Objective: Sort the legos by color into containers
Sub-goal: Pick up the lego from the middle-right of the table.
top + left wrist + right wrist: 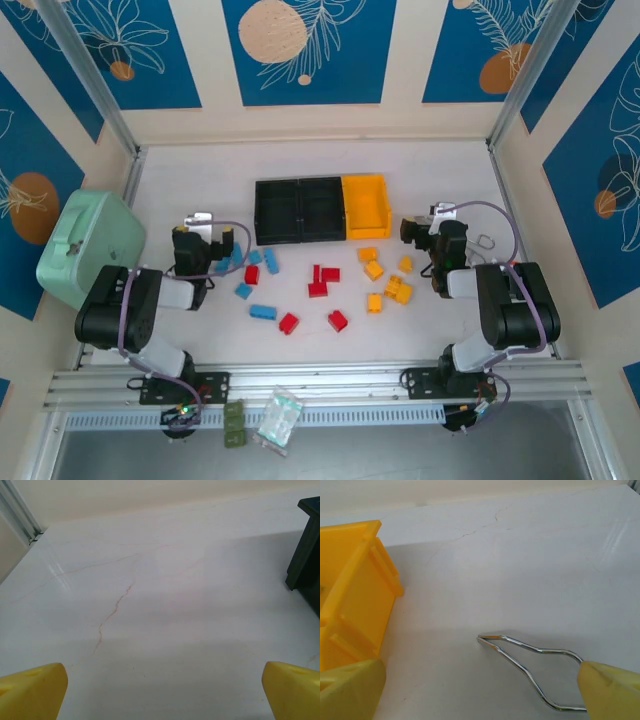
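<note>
Left gripper: my fingers stand wide apart with nothing between them, over bare table. A black bin lies just to the right.

Right gripper: likewise spread and empty. A bent wire clip lies on the table between the tips, and the yellow bin is to the left.

The legos lie loose on the near side of the containers: blue bricks left, red bricks middle, orange bricks right.

Judgement: sorting has not begun. Each arm should take its nearest colour, come down square over a single brick clear of its neighbours, and close across the flat sides. The right arm should avoid the clip.
</note>
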{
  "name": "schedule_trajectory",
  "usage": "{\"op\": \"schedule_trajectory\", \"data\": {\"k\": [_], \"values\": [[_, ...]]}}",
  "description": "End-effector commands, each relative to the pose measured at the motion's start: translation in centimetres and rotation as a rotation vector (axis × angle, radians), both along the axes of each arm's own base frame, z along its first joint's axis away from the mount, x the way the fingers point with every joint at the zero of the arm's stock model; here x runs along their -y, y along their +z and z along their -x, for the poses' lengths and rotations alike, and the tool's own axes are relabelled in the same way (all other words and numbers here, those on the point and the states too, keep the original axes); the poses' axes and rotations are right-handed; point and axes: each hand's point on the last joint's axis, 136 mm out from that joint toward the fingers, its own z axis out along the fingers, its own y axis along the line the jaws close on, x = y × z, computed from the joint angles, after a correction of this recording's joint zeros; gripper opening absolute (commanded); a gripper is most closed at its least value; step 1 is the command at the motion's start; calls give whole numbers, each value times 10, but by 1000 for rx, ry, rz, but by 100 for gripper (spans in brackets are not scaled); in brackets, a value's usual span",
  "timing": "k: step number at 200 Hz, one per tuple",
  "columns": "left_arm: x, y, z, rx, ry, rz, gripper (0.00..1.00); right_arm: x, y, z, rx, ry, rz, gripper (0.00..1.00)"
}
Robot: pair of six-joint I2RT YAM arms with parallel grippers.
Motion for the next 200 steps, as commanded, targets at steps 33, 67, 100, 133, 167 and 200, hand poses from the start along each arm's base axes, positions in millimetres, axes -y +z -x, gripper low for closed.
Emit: {"op": "schedule_trajectory", "data": {"k": [33, 67, 100, 133, 167, 200], "values": [[-1, 5, -4, 15, -8, 7, 99, 0, 7, 0, 28, -9, -2, 99], [-1, 5, -4, 18, -9, 6, 99, 1, 7, -1, 28, -10, -1, 99], [10, 4, -4, 11, -76, 6, 99, 0, 7, 0, 27, -8, -2, 99], [10, 4, -4, 11, -77, 6, 99, 0, 7, -1, 29, -8, -1, 99], [9, 4, -4, 10, -75, 7, 99, 1, 7, -1, 28, -9, -1, 99], [9, 4, -4, 9, -75, 7, 99, 1, 7, -1, 28, -10, -2, 99]]}}
